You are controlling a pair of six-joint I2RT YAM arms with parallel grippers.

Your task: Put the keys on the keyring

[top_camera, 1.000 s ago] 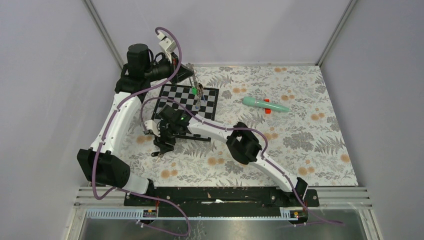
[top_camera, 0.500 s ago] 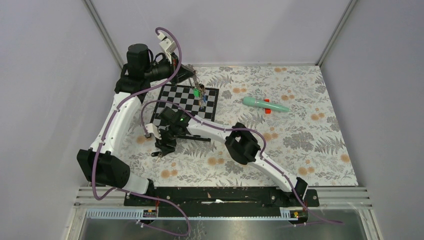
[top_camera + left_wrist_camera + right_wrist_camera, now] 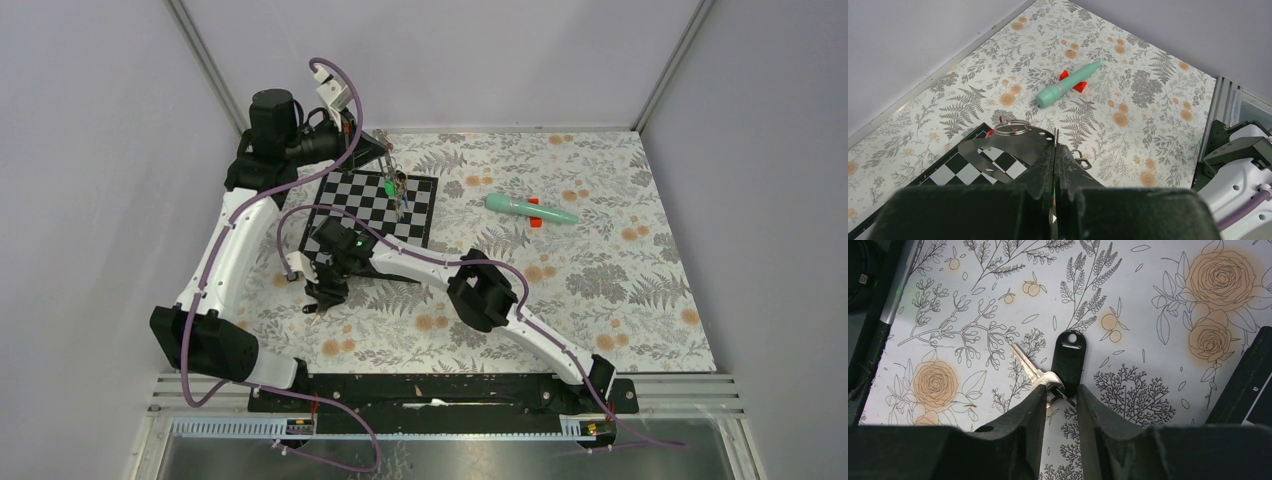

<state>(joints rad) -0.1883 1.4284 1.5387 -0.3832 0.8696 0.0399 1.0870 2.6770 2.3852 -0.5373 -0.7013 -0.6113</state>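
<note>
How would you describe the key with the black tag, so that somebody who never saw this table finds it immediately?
From the checkerboard on the floral cloth, move off its near left corner to the right gripper. The black-tagged key lies flat on the cloth between its open jaws. It lies alone; the other keys, one green-tagged, hang in a bunch above the board.

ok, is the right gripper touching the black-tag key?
Cannot tell. Right wrist view: the right gripper has its fingertips straddling the black-tag key where key meets tag, but no plain contact or gap shows.
</note>
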